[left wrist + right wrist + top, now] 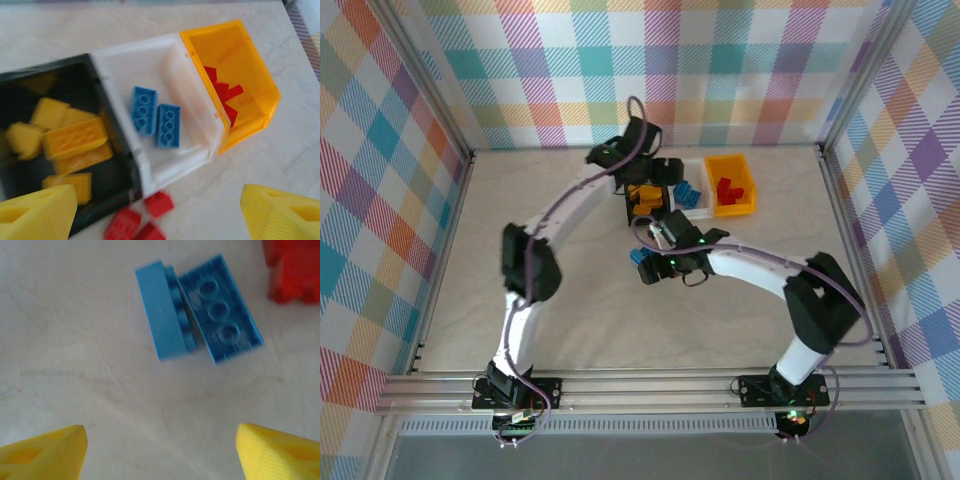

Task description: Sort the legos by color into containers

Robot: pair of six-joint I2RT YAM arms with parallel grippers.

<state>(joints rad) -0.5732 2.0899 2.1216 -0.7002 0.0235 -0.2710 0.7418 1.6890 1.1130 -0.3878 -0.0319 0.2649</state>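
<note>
Legos (75, 142) mostly sorted, by the look of it — yellow ones heaped in the black bin (112, 177) ahead and to the left of the left claw (159, 202), two blue ones (155, 120) flat in the white bin (150, 65) straight ahead of it, red ones (222, 95) in the yellow-orange bin (235, 55) ahead to the right. Left to do: a few red bricks (142, 220) loose on the table (215, 200), between the left claw's spread, empty fingers, just outside the bins' near walls; two blue bricks (200, 315) touching each other on the table ahead of the right claw (160, 435), one seemingly tipped on its side, plus a red one (292, 270) ahead to its right. Right claw likewise spread wide, gripping nothing, hovering above the blue pair. Hard to judge — exact count of reds behind the tinted bin wall; red bricks by the left claw cut off at the lower edge; bins partly covered by the arms from above, so other strays unknowable.
</note>
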